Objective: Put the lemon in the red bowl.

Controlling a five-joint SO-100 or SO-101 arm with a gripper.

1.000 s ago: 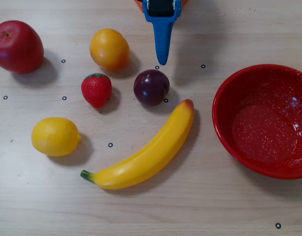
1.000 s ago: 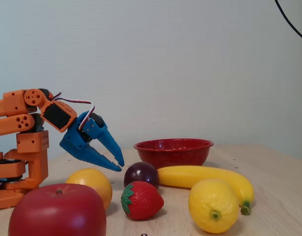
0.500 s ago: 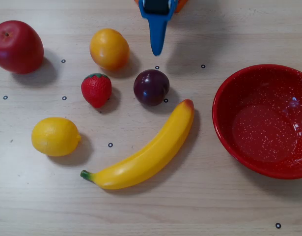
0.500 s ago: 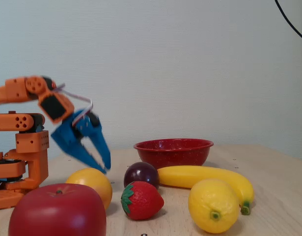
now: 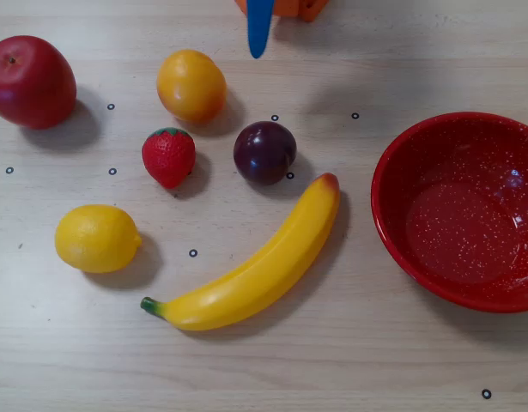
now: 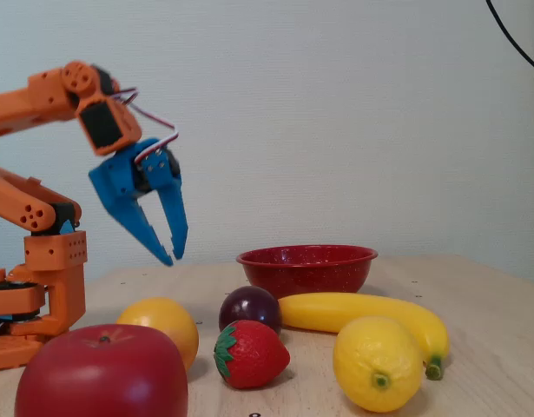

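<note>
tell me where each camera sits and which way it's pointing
Overhead view: sits above the wooden table, looking straight down at the fruit and the glossy speckled red bowl; of the robot only a blue pincer tip and a bit of orange arm show at the top edge.
Fixed view: sits low at table height, on the pale yellow oval lemon side, looking across to the wall; shows the orange arm and blue pincer, raised, slightly open, empty.
Shared: both show all six fruits, bowl, pincer.

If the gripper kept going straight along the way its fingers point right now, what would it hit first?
The gripper points down, slightly toward the bowl side in the fixed view, with nothing held. Overhead, its fingertip sits just beside the orange fruit, so it would probably meet bare table first, though depth is unclear.
</note>
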